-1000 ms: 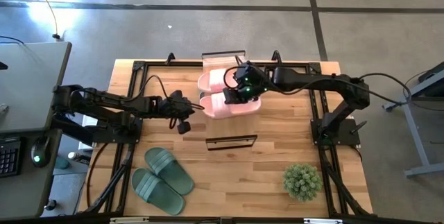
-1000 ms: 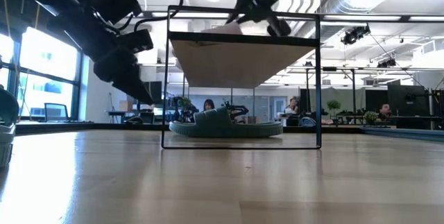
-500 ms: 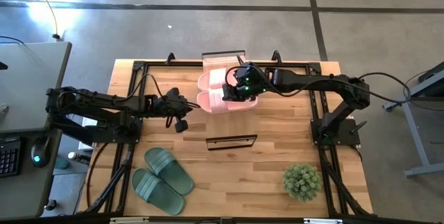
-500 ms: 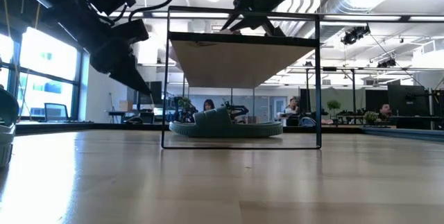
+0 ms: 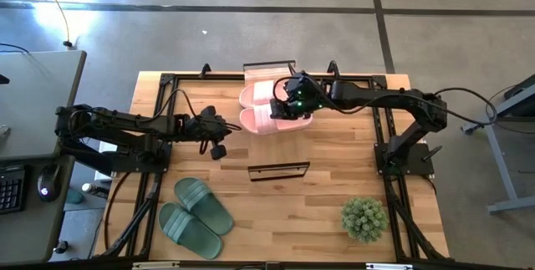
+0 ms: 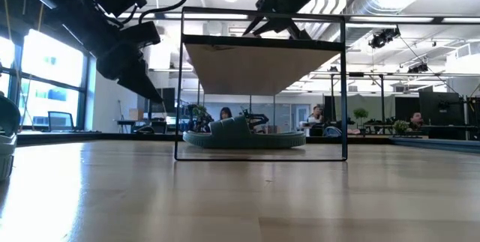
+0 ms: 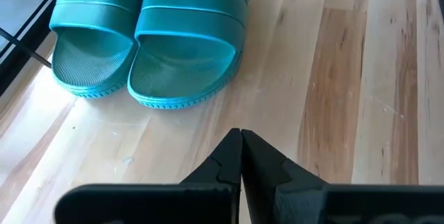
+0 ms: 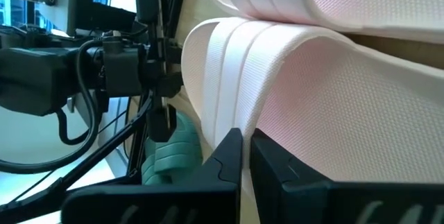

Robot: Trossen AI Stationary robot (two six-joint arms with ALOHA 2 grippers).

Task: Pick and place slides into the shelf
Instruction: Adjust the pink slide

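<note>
Two pink slides (image 5: pixel 266 108) sit side by side on top of the shelf (image 5: pixel 269 70), at the far edge of the table (image 5: pixel 334 186); their long axes run across the table, left to right. The right gripper (image 5: pixel 292 108) is over the nearer pink slide, at its middle, so the right arm is clearly the one on that pair. In the right wrist view its fingers (image 8: pixel 229 156) are closed on the thin edge of the ribbed strap of the pink slide (image 8: pixel 277 78). The strap's edge is between them, so it reads as gripping, not touching or nudging.

The left gripper (image 5: pixel 219 139) hangs left of the shelf, above bare table. The left wrist view shows its fingers (image 7: pixel 232 156) closed tip to tip and empty.

Two green slides (image 5: pixel 196 216) lie as a pair well in front of the shelf toward the table's near-left corner, angled diagonally; the left arm is nearer them. In the left wrist view a green pair (image 7: pixel 149 40) lies just ahead of the tips, long axis pointing away from the gripper. The low view shows a green slide (image 6: pixel 241 133) on the table under the shelf top.

My read: the next pick is the left arm's, and it must open first.
</note>
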